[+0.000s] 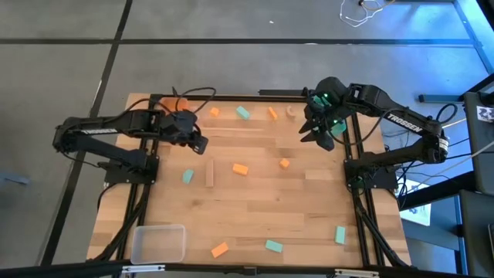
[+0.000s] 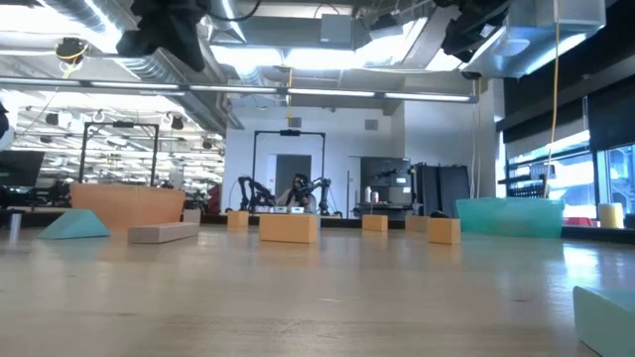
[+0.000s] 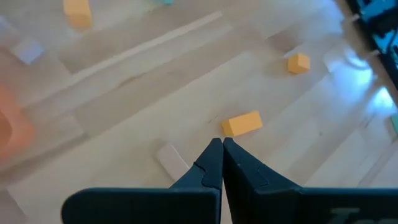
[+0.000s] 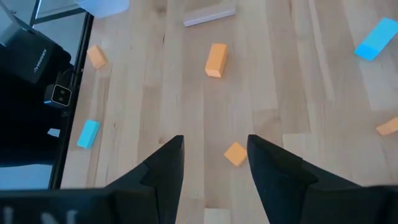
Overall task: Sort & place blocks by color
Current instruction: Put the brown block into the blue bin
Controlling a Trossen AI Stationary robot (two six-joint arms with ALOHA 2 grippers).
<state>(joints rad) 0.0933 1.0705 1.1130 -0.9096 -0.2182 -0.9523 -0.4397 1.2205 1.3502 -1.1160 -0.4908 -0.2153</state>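
Small orange, teal and pale wood blocks lie scattered flat on the wooden table [image 1: 255, 208]. My left gripper [image 1: 199, 144] hovers shut above the table's left middle; below it lie an orange block [image 3: 242, 123] and a pale wood block [image 3: 172, 158]. My right gripper [image 1: 312, 133] hangs open over the far right, holding nothing. A small orange cube [image 4: 235, 154] lies on the table far below the right gripper [image 4: 214, 155], seen through the gap between its fingers. Other blocks: orange [image 1: 240, 168], teal [image 1: 187, 177], wood [image 1: 209, 174].
A clear bin [image 1: 158, 243] stands at the near left corner. An orange bin [image 2: 124, 205] sits at the far left and a teal bin [image 2: 511, 216] at the far right. More blocks lie along the far edge [image 1: 243, 113] and near edge [image 1: 274, 246].
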